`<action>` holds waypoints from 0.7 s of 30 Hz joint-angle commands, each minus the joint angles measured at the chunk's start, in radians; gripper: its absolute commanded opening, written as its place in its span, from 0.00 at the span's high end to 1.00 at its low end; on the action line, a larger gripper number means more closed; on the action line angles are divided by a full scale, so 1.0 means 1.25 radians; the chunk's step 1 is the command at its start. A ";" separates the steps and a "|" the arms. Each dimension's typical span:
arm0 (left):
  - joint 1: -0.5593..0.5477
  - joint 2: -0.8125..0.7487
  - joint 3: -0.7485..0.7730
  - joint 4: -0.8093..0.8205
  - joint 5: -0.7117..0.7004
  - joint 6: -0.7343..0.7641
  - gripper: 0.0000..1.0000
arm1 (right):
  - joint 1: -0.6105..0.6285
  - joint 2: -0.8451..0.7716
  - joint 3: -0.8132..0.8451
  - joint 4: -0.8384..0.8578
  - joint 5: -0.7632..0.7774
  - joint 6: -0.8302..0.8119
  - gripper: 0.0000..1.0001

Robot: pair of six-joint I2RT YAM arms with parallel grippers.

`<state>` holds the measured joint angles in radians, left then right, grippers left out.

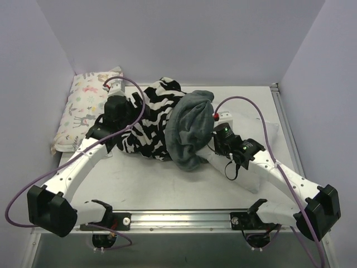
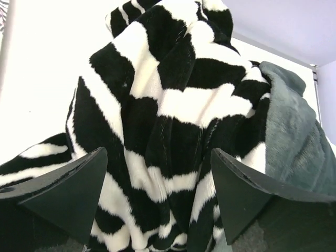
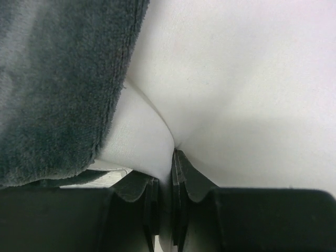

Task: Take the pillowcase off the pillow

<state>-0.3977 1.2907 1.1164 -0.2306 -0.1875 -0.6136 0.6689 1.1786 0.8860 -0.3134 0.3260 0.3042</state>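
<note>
The pillowcase (image 1: 162, 120) lies bunched in the middle of the table, its zebra side on the left and its grey plush side (image 1: 189, 128) on the right. The white pillow (image 1: 268, 134) sticks out of it to the right, under my right arm. My left gripper (image 1: 140, 111) is open, with its jaws on either side of a fold of zebra fabric (image 2: 173, 105). My right gripper (image 1: 211, 153) is shut on a pinch of the white pillow (image 3: 220, 79), just beside the grey plush edge (image 3: 58, 79). The pillow's tag is not visible.
A smaller pastel animal-print pillow (image 1: 83, 109) lies along the left wall. Lilac walls enclose the table on the left, back and right. A metal rail (image 1: 178, 218) runs along the near edge between the arm bases.
</note>
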 commanded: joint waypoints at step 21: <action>0.095 -0.030 -0.170 0.002 -0.043 -0.031 1.00 | -0.158 -0.052 0.095 -0.109 -0.101 0.054 1.00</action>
<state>-0.3733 1.2709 0.8215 -0.1757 -0.1257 -0.6415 0.5575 1.1549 0.9550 -0.4053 0.1745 0.3294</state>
